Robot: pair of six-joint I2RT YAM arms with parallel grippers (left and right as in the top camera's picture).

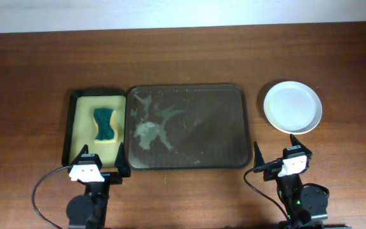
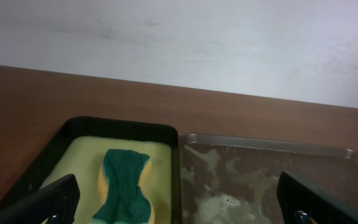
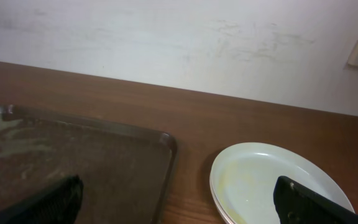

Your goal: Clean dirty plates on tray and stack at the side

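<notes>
Resting on the wooden table (image 1: 30, 76) near the right edge of the brown tray (image 1: 208, 137), a white plate lies, faintly smeared yellow. Wet, pale streaks cover the left part of the brown tray. A smaller black tray (image 1: 69, 127) just beside its left edge holds a green-and-yellow sponge (image 1: 105, 124). The left claw (image 1: 103, 152) and right claw (image 1: 275, 143) both have their fingers spread, gripping nothing.

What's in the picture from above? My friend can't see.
A wet brown tray lies empty mid-table, a white plate to its right, a green sponge in a black tray to its left. The left hand and right hand hover open below.
</notes>
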